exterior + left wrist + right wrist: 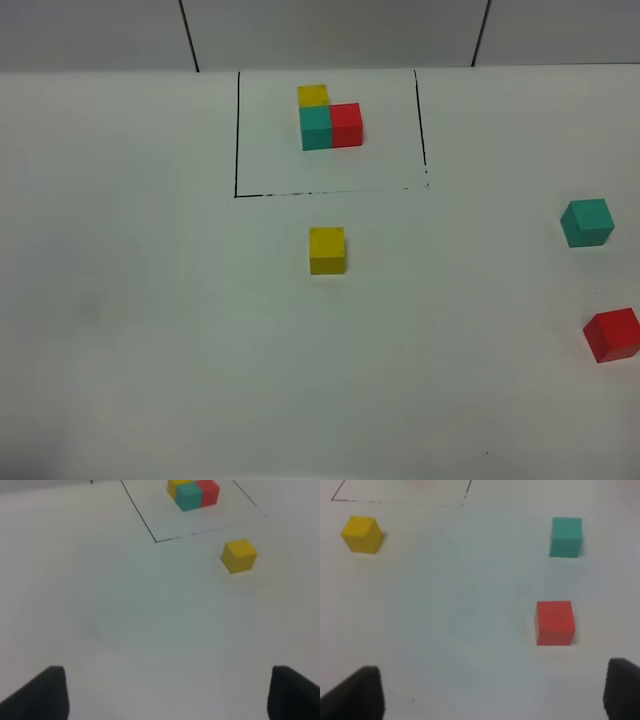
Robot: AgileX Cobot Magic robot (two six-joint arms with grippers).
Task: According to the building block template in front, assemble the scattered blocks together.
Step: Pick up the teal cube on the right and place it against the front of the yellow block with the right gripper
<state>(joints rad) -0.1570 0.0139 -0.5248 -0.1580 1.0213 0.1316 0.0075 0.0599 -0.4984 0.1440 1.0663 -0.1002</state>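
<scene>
The building block template (330, 120) is an L of yellow, teal-green and red cubes inside a thin black-line rectangle at the far middle of the table; the left wrist view also shows the template (194, 493). The scattered blocks lie apart: a yellow cube (327, 250) (239, 555) (362, 534) just in front of the frame, a teal-green cube (587, 222) (565, 537) at the right, a red cube (612, 334) (555, 622) nearer the right edge. My left gripper (162, 695) and right gripper (492, 695) stand open and empty, well short of any cube. Neither arm shows in the exterior view.
The white table (150, 320) spreads bare to the left and front. A black frame line (236, 135) marks the template area. Grey wall panels (330, 30) rise behind the table's far edge.
</scene>
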